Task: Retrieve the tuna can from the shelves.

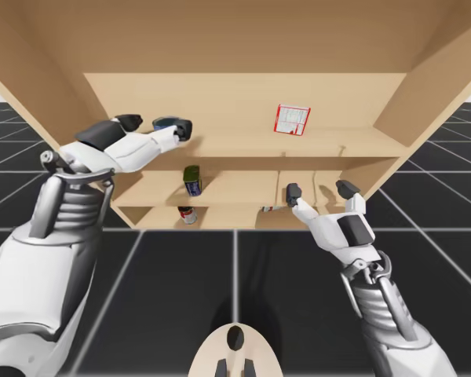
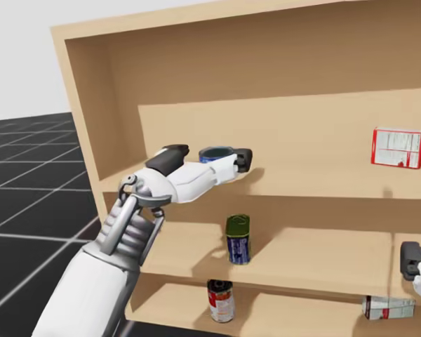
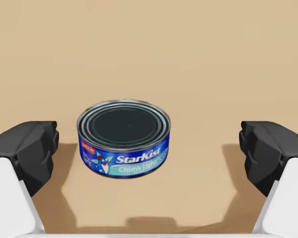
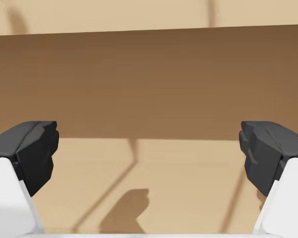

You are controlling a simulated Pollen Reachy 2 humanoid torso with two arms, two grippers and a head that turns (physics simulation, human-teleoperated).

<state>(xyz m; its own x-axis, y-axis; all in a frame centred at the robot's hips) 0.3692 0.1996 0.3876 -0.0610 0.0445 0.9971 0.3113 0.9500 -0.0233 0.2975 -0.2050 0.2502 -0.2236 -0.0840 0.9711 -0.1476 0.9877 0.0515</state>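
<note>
The tuna can (image 3: pixel 123 136), flat and blue with a silver lid, stands upright on the top shelf (image 1: pixel 251 146) at its left part. My left gripper (image 3: pixel 149 148) is open around it, one black finger on each side with a gap to the can. The high view shows the can (image 1: pixel 166 123) between the fingers of my left gripper (image 1: pixel 157 124); the head view shows the can (image 2: pixel 216 153) the same way. My right gripper (image 1: pixel 320 191) is open and holds nothing, level with the middle shelf's right bay, whose floor and back wall lie ahead of it (image 4: pixel 149 148).
A green and blue can (image 2: pixel 238 239) stands on the middle shelf below the tuna can. A red and white can (image 2: pixel 221 300) stands on the bottom shelf, and a small box (image 2: pixel 387 307) lies there further right. A red and white box (image 2: pixel 398 147) stands at the top shelf's right.
</note>
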